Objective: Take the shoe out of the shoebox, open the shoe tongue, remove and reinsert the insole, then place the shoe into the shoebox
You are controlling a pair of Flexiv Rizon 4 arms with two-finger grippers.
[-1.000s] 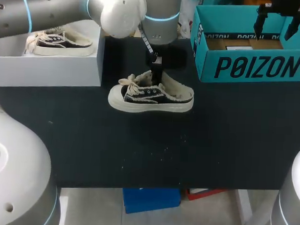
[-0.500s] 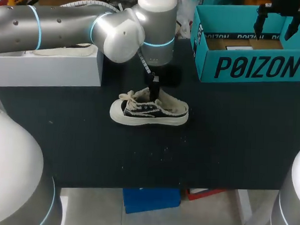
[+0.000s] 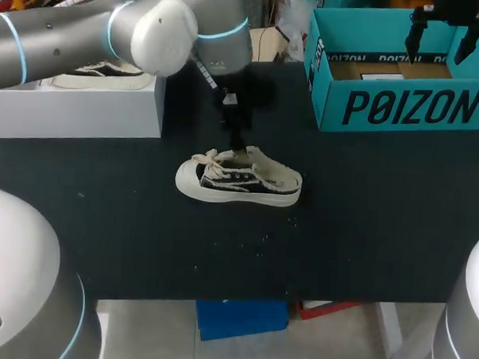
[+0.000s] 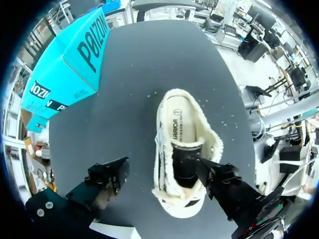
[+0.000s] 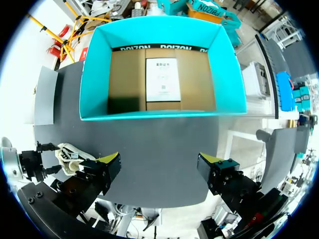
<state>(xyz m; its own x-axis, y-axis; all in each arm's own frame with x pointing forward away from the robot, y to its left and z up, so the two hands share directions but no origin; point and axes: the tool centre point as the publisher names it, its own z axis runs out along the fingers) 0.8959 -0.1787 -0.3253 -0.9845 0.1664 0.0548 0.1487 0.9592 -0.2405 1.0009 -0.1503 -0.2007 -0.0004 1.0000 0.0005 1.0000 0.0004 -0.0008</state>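
Observation:
A small black and cream shoe (image 3: pixel 238 179) lies flat on the black table (image 3: pixel 365 225), toe to the left. My left gripper (image 3: pixel 232 119) hangs just above and behind it, touching nothing. In the left wrist view the shoe (image 4: pixel 182 164) sits under the open left gripper (image 4: pixel 162 177), close to one finger (image 4: pixel 219 179), with its cream insole (image 4: pixel 180 127) showing inside. The teal shoebox (image 3: pixel 403 83) stands open at the back right. My right gripper (image 3: pixel 441 33) hovers over it, open, and looks down into the box (image 5: pixel 159 74).
A white box (image 3: pixel 83 109) stands at the back left with a second shoe (image 3: pixel 101 68) in it, partly hidden by my left arm. The right wrist view also catches the shoe (image 5: pixel 70 154) beside the teal box.
My left gripper has let go of the shoe's collar and opened wide. The shoe came down a little toward the front and now rests flat. The right arm kept still.

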